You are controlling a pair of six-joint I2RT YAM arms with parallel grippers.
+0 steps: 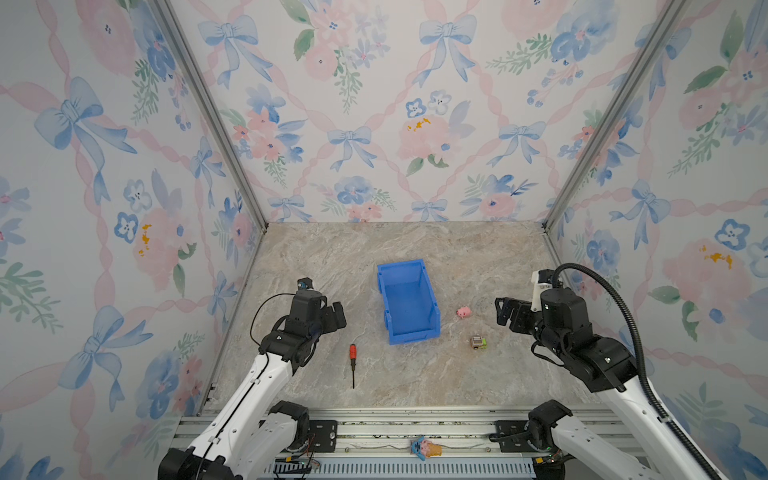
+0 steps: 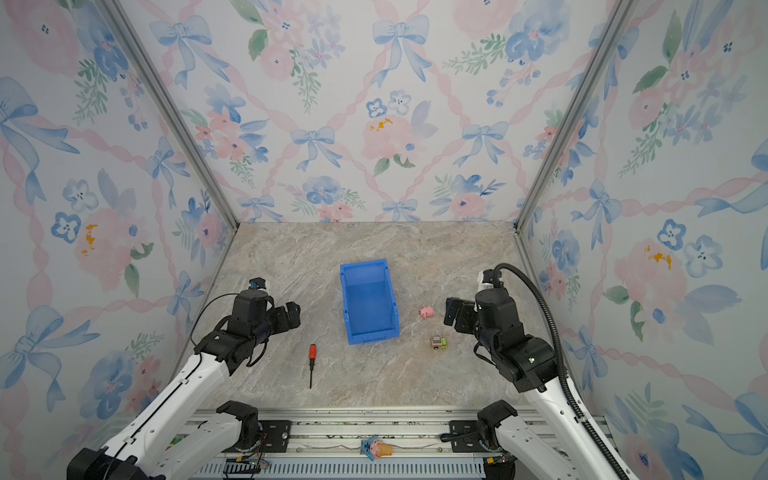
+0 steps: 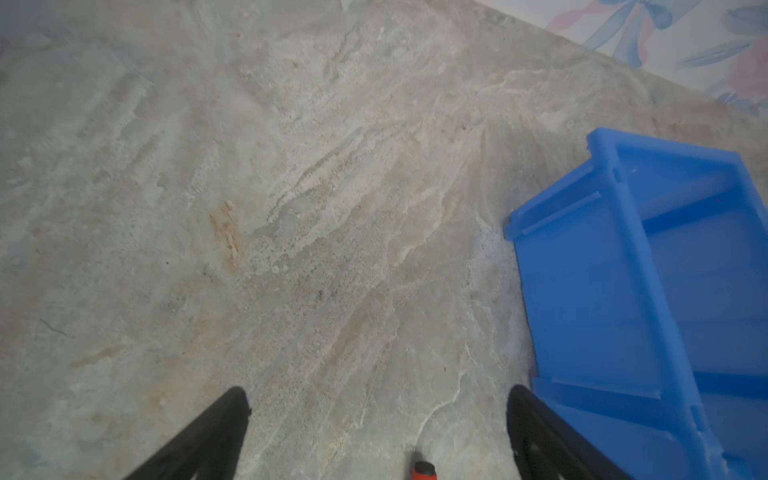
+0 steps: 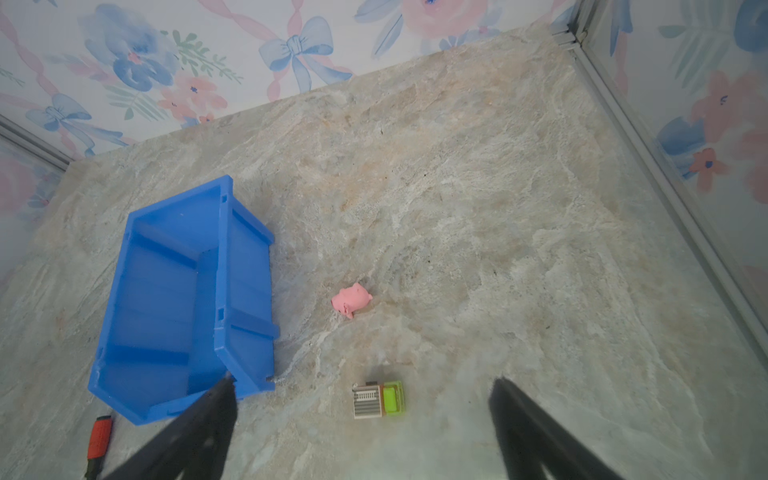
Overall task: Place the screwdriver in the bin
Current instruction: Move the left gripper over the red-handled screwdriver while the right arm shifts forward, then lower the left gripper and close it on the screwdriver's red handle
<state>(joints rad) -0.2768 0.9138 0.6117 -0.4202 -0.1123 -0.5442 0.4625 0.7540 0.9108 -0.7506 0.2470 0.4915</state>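
Nearest us, along the near rail (image 1: 374, 415), a small cone-shaped toy (image 1: 424, 448) lies between the two arm bases, off the bench (image 1: 415, 241) and no part of this job.

Screwdriver (image 1: 353, 365) – flat on the bench, left of the bin (image 1: 382, 299) and a little nearer than it, well apart from it. Red-orange handle points far, thin shaft points near, roughly in line with the bin's long sides. Nothing touches it.

Left arm (image 1: 266, 374) hovers just left and far of the handle. Left jaws stand wide apart and empty; in the left wrist view only bare bench shows between them, with the handle's end (image 3: 424, 471) at the frame's edge. We judge this a ready pose: spread before dropping onto the handle, the thickest part to pinch.

Right arm (image 1: 602, 361) is on the right, right jaws also spread and empty, near a pink pig (image 1: 463, 312) and a small toy truck (image 1: 478, 343). It is on the move, not parked.

Bin sits mid-bench, upright, open top, nothing inside, lower lip facing near – an easy drop from above.

Task not yet begun: the pick comes next.
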